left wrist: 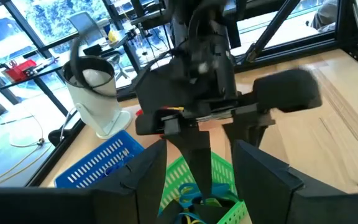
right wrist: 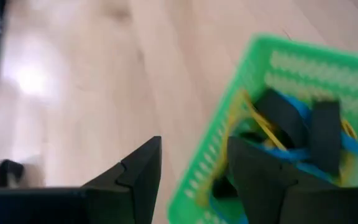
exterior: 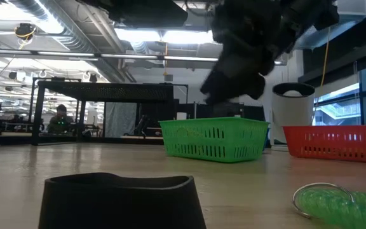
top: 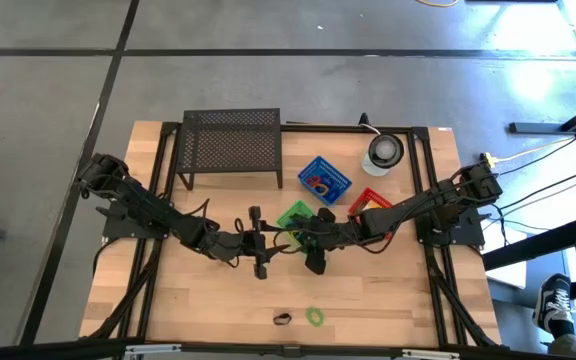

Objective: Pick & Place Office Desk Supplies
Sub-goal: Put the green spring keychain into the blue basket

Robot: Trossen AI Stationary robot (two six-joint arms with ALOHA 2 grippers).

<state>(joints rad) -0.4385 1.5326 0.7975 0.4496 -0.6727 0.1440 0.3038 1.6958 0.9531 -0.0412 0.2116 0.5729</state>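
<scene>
Here both arms reach in from the table's two sides and meet near its middle. The right gripper (right wrist: 191,180) is open and empty, its two dark fingers spread with bare wood and the rim of the green basket (right wrist: 303,68) showing between them. In the high view the right gripper (top: 315,258) hangs just at the near edge of that basket (top: 294,216), the arm stretched low from its base at the table's right edge.

The left gripper (left wrist: 197,180) is open too, holding nothing; its fingers frame the right arm's wrist and the green basket (left wrist: 219,171) beyond. From above, the left gripper (top: 259,262) sits just left of the right one, the arm bent at the elbow and held well above the wood.

Inside the green basket lie black clips (right wrist: 325,134) tangled with blue and yellow bands (right wrist: 263,127). A blue basket (top: 324,178) and a red basket (top: 366,200) stand just behind and to the right. Near the front edge, well apart from both grippers, lie a green coiled loop (top: 314,316) and a small dark loop (top: 282,319). A black mesh rack (top: 231,146) stands at the back left, and a round white and grey object (top: 383,152) at the back right.
</scene>
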